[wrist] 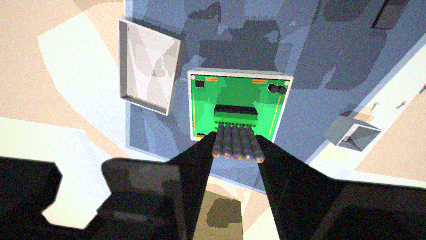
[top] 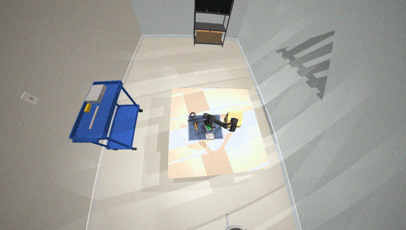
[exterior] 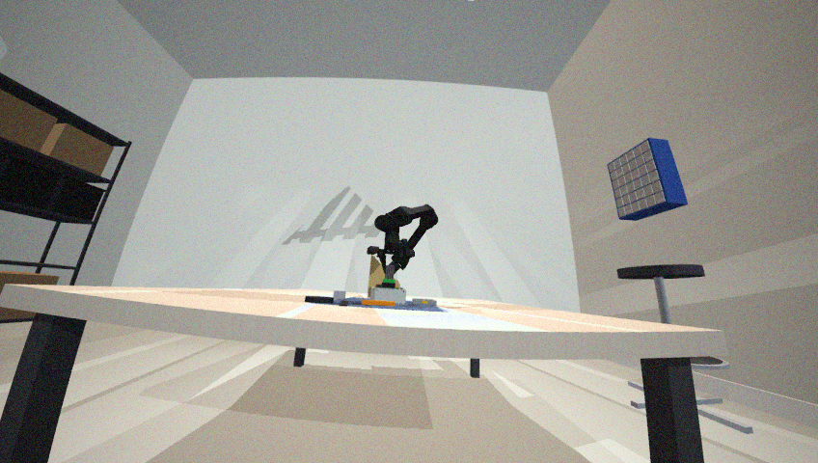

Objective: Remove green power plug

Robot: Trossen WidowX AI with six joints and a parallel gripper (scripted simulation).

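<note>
The green power plug is at the black socket on the green circuit board, which lies in a white open case. Several dark wires run from the plug toward the wrist camera. My gripper is shut on the plug, one black finger on each side of it and its wires. The plug looks level, close against the socket; how deep it sits cannot be told. The grey tray holds nothing and lies beside the board, at left in the wrist view.
A blue mat lies under the board and tray. A small grey open box stands at right in the wrist view. An orange tool, a black ring and a pale yellow block are on the table.
</note>
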